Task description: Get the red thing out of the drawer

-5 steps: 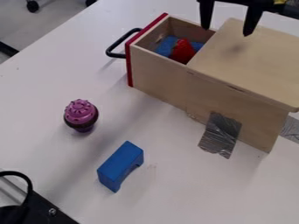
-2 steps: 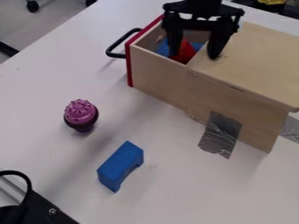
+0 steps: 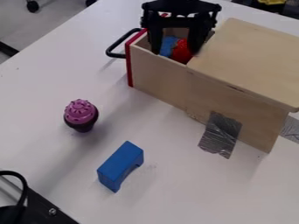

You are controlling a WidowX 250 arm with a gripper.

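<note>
The pincer [image 3: 175,51] hangs over the open drawer [image 3: 156,64], fingers apart, the red thing [image 3: 182,51] and a blue thing [image 3: 168,45] seen between them. Tape [image 3: 220,134] joins the box [image 3: 257,61] to the table [image 3: 46,78]. A cupcake [image 3: 81,113] and a block [image 3: 121,165] sit well apart from the drawer.

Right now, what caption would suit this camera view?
The open gripper hangs over the drawer, its fingers either side of the red thing.
</note>
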